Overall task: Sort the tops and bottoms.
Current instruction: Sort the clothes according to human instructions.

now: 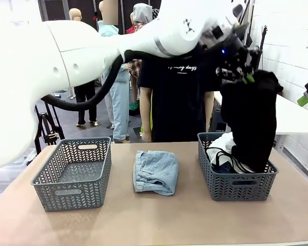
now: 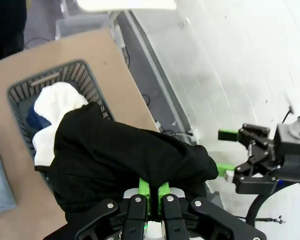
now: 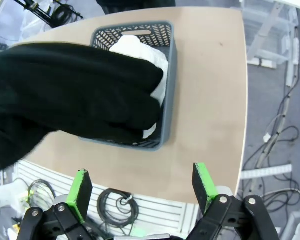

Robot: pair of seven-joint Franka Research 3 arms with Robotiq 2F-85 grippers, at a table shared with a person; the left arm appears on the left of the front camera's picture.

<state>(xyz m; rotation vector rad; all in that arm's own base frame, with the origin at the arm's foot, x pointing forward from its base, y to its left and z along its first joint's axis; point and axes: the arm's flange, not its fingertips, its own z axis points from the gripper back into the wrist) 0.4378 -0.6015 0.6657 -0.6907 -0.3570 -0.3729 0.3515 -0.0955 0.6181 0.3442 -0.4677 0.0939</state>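
Observation:
My left gripper (image 1: 242, 76) reaches across to the right side and is shut on a plain black top (image 1: 252, 120), which hangs down into the right grey basket (image 1: 236, 185). In the left wrist view the gripper (image 2: 154, 194) pinches the black top (image 2: 120, 157) between its green pads. A white top with black edging (image 1: 219, 149) and a dark blue bottom (image 2: 36, 120) lie in that basket. A pale denim bottom (image 1: 155, 172) lies folded on the table's middle. My right gripper (image 3: 140, 187) is open and holds nothing, off the table's right end, looking down on the black top (image 3: 65, 95).
A grey basket (image 1: 74, 177) with nothing in it stands at the left of the brown table (image 1: 154, 220). A person in a black printed T-shirt (image 1: 177, 97) stands at the far side. A white wall and a side table (image 1: 292, 115) are to the right.

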